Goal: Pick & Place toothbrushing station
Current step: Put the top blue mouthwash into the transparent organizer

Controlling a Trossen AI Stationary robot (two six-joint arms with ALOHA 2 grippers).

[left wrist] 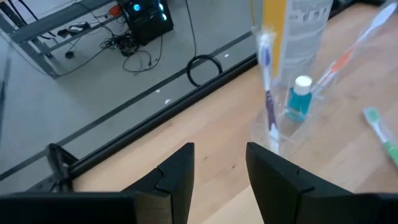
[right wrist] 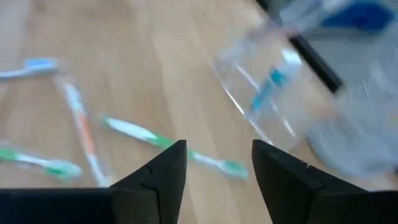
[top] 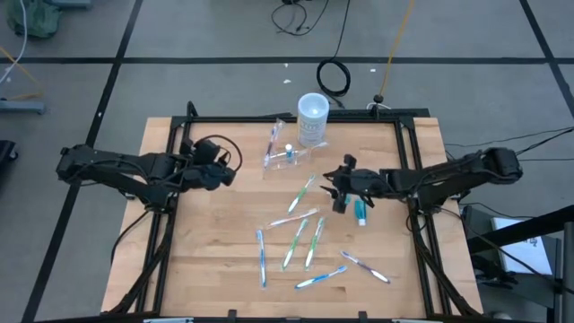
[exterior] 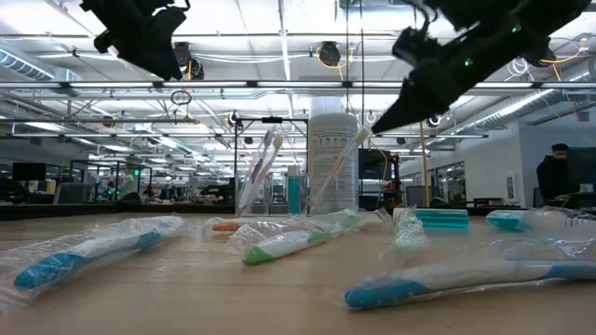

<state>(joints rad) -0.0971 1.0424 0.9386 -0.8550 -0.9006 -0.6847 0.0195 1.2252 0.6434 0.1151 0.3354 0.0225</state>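
Both pincers hang above the worktop with fingers apart and nothing between them. One is the left gripper (top: 231,170), over the left half near the left edge, its two dark fingers (left wrist: 177,171) parted in its wrist view. The other is the right gripper (top: 334,184), over the right half, with fingers (right wrist: 163,168) spread above the wood.

Nearest the front edge lie wrapped toothbrushes, seven countable from above. One blue toothbrush (top: 262,257) lies left of centre. Two more blue ones lie toward the front right: one (top: 320,276) closest to the front edge, another (top: 366,266) just right of it. Two green ones, (top: 295,244) and (top: 315,242), lie side by side mid-table. A pale toothbrush (top: 294,217) sits just behind them. A third green toothbrush (top: 303,192) lies farther back, near the right gripper. One small teal package (top: 360,212) lies below the right gripper.

Farther back, near the rear edge and about centre, stands the toothbrushing station (top: 284,154), a clear holder on the worktop. It holds two toothbrushes leaning upright and one small blue bottle (left wrist: 299,99). Just behind it and to the right stands one large white canister (top: 312,117), close by the rear edge. Neither gripper touches the station.
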